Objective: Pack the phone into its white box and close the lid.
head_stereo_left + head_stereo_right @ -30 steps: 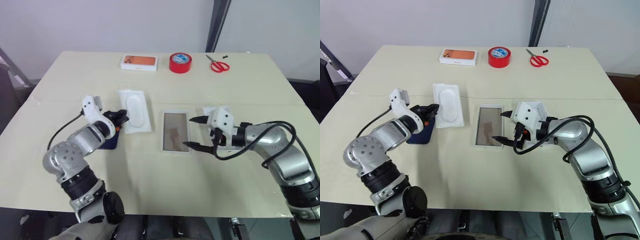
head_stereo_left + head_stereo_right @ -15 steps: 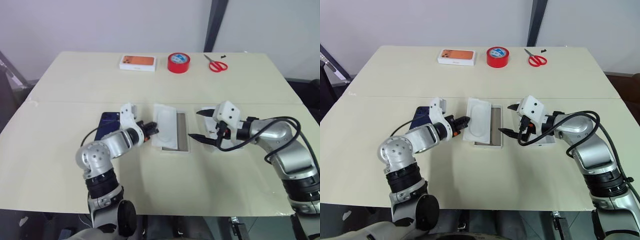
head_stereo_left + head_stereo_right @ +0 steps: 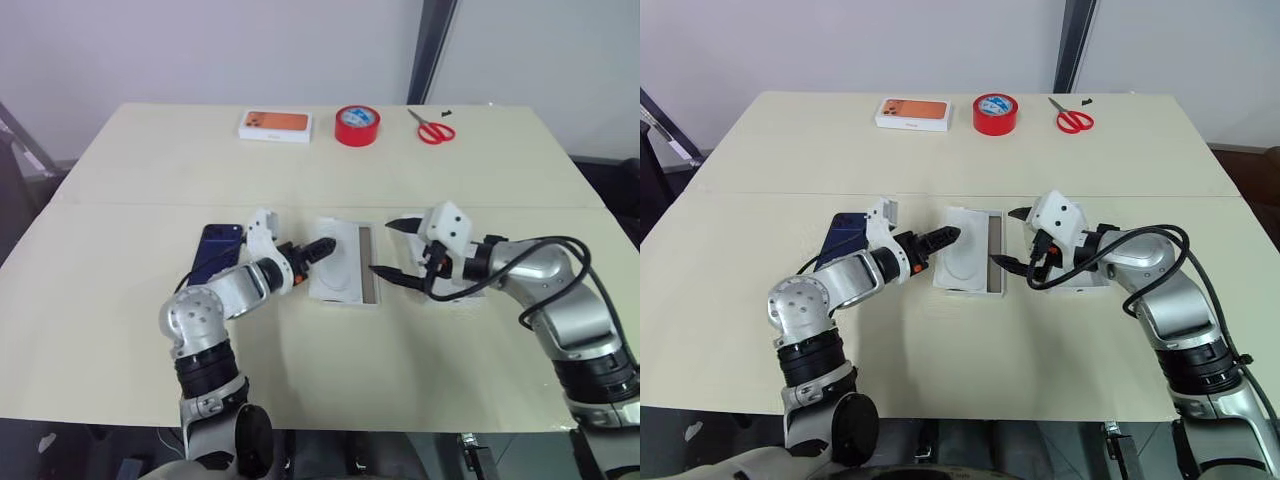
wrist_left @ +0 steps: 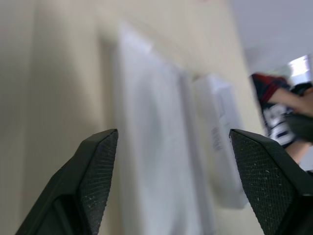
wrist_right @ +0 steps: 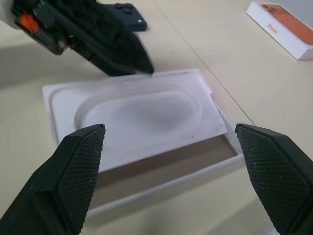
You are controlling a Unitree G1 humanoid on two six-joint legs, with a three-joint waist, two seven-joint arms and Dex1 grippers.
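Table mid: insert half-covers white box; both grippers released. Phone could jam against it.

insert atop the white box, the phone to its left

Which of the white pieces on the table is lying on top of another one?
The white insert with the oval recess: it lies across the white box, whose brownish floor shows beside it. The orange-printed carton lies alone.
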